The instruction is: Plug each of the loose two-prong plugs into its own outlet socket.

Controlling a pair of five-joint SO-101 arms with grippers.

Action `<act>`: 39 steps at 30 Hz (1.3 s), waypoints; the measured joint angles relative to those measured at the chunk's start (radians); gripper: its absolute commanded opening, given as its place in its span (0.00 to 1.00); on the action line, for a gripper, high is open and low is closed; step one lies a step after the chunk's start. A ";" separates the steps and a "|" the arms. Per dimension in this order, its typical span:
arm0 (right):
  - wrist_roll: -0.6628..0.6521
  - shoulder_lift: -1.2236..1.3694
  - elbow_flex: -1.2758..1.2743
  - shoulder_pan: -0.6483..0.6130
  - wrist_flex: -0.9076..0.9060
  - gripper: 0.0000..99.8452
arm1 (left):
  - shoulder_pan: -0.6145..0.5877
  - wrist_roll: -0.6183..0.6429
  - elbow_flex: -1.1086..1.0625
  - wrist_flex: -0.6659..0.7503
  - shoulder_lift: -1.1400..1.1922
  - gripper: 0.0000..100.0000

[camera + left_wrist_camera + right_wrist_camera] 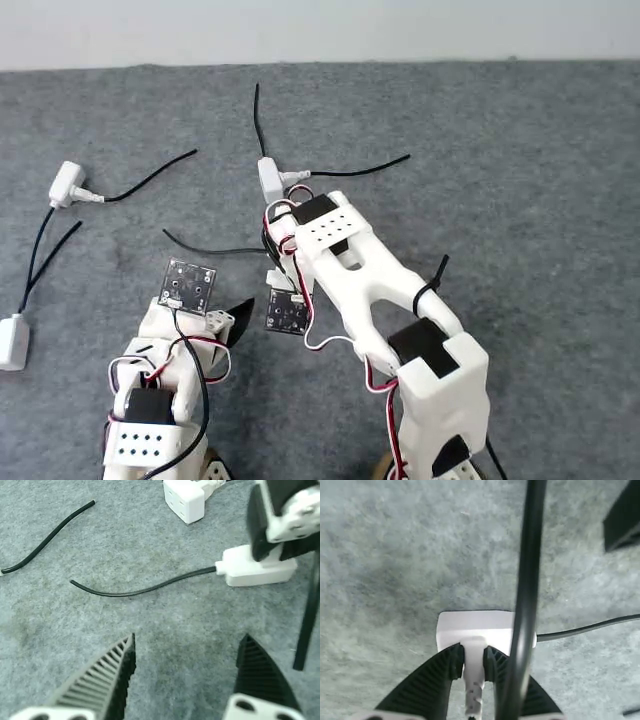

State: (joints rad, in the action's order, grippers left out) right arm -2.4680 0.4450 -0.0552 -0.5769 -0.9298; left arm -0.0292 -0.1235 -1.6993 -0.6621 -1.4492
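Observation:
A white outlet socket (pixel 475 627) lies on the grey carpet, its black cord (pixel 140 589) trailing away. My right gripper (pixel 474 662) is shut on a separate white plug, held at the socket from above. The left wrist view shows the same socket (pixel 255 569) under the right arm's black gripper (pixel 272 530). Another white outlet socket (pixel 270 181) sits just beyond the right arm's tip, and is the white block (pixel 184 499) past the first socket in the left wrist view. My left gripper (pixel 187 675) (pixel 238 318) hangs open over bare carpet, a short way from the plug and beside the right arm.
At the far left lies another white connector (pixel 65 184) with black cords leaving both ends. A white block (pixel 12 342) rests near the left edge. A loose cord end (pixel 47 537) lies on the carpet. A black cable (pixel 527 580) hangs close across the right wrist view.

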 measured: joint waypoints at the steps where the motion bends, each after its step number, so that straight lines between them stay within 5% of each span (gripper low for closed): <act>1: 0.000 0.006 0.000 -0.003 0.014 0.01 | 0.000 0.000 0.000 0.000 0.000 0.32; 25: 0.000 0.020 0.000 -0.006 0.038 0.01 | 0.000 0.000 0.000 0.000 0.000 0.32; 39: 0.026 0.058 0.126 -0.012 -0.117 0.01 | 0.000 0.000 0.000 0.000 0.000 0.32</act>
State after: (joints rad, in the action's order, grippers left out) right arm -2.4419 0.5033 0.0706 -0.5892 -1.0464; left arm -0.0292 -0.1235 -1.6993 -0.6621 -1.4492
